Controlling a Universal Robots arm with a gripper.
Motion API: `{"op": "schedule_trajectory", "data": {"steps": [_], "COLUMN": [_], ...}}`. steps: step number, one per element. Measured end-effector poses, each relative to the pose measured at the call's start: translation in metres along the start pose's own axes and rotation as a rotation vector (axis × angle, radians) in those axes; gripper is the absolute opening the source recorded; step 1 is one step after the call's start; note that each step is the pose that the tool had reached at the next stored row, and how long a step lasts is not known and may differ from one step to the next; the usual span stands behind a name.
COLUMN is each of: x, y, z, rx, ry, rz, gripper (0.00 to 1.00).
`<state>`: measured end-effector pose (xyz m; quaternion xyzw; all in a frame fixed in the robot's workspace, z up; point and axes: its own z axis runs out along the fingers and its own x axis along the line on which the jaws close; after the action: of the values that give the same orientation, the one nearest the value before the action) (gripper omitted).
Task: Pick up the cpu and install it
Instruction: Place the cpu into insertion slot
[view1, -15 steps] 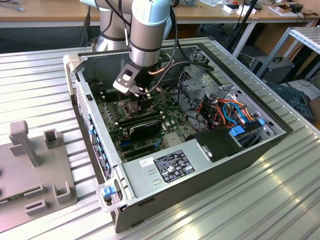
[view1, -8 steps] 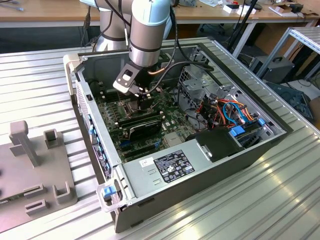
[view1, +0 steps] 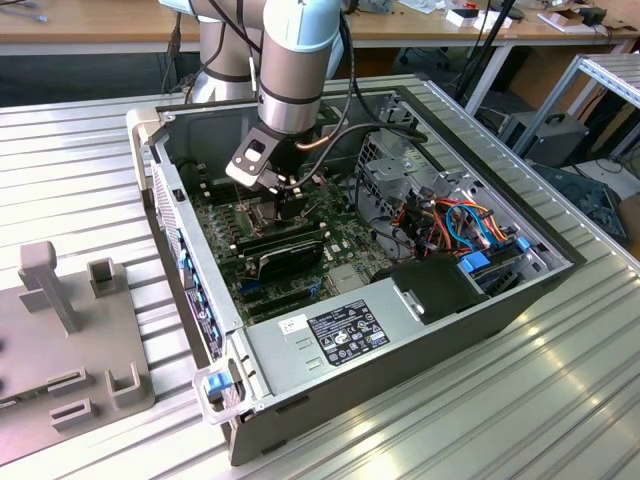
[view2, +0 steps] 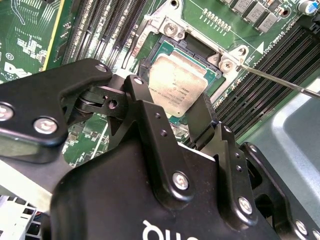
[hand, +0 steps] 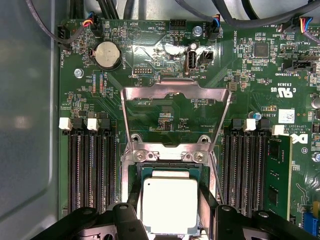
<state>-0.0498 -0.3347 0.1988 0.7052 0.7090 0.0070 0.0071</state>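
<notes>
Reaching down into the open computer case (view1: 420, 360), which sits on a ribbed metal surface (view1: 80, 170), the arm holds its hand (view1: 290, 205) low inside, over the cpu socket on the motherboard. On the exterior view's left a grey fixture block (view1: 60, 340) stands on the same surface, well apart from the case. In the second wrist view the black fingers (view2: 147, 107) are closed on two opposite edges of the cpu (view2: 177, 85), pinching it between them. The cpu's dull silver top faces up, and it sits level within the square socket frame (view2: 170, 27), though I cannot tell whether it is fully seated. A thin metal lever (view2: 280, 82) sticks out from one corner of the frame. In the first wrist view the hinged bracket (hand: 175, 91) is swung open away from the socket and stands over the green motherboard (hand: 165, 117). Rows of black memory slots (hand: 90, 165) flank the socket on both sides, and a round coin cell (hand: 106, 54) lies beyond the bracket.
</notes>
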Motion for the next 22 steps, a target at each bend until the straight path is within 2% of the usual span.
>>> {"op": "schedule_trajectory", "data": {"steps": [22], "x": [0.0002], "y": [0.0], "z": [0.0001], "rx": [-0.0001], "ry": [0.0001], "rz": [-0.008], "gripper": [0.54]}}
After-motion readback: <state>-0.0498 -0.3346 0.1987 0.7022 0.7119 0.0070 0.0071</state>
